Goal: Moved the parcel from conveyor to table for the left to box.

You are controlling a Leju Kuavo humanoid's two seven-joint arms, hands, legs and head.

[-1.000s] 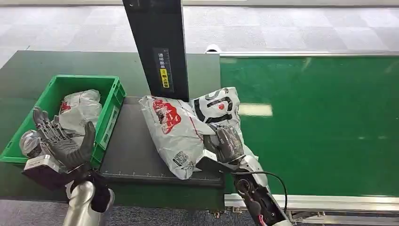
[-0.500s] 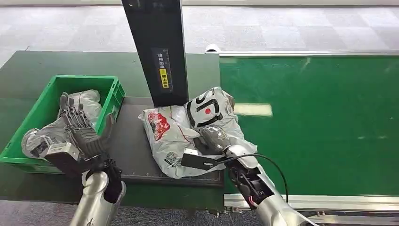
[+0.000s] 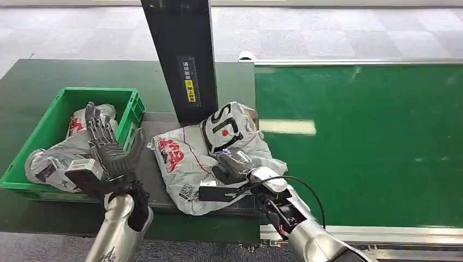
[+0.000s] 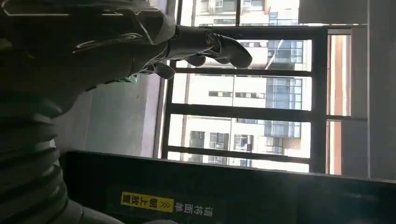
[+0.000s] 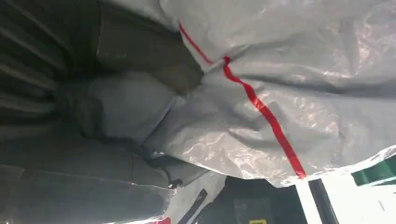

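Parcel [image 3: 202, 158] partly hides gripping right hand [image 3: 236, 164].

The parcel [image 3: 205, 158] was laid on the table [image 3: 155, 174], just in front of the upright post [image 3: 183, 60] and right beside the conveyor [image 3: 360, 142], which was stretched out to the right. The right hand [image 3: 235, 164] was pressed against the parcel's near right side. To the left of the table, the box [image 3: 65, 136] was placed with more bags [image 3: 60, 155] inside it. The left hand [image 3: 109, 150] was raised between box and parcel, over the box's near right corner, apart from the parcel.
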